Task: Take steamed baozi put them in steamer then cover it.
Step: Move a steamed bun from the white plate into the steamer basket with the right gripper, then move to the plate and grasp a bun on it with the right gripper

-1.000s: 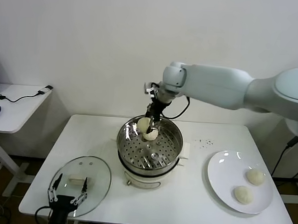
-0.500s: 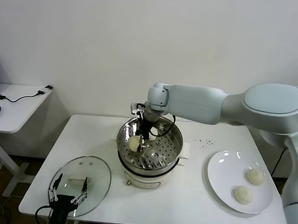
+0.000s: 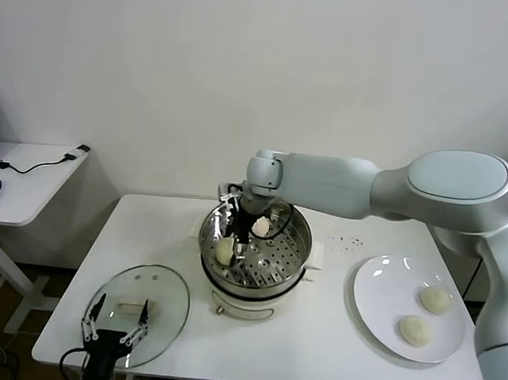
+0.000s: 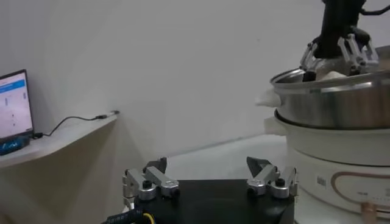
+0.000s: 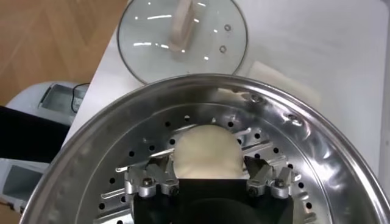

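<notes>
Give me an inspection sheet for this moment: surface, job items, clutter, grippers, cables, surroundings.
Surface: white table.
Job items: two buns in the steamer; two buns on the plate; lid lying flat on the table.
Clutter: dark specks on the table.
Grippers: right gripper in the steamer, jaws open around a bun; left gripper open, by the lid.
Cables: black lead on the side desk.
Surroundings: side desk, screen, white wall.

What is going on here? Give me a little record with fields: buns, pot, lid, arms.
buns in steamer: two baozi on the perforated tray
buns on plate: two
cover: off, flat on the table left of the pot
right gripper: inside the pot, open astride a bun
left gripper: open, idle at the near table edge by the cover
</notes>
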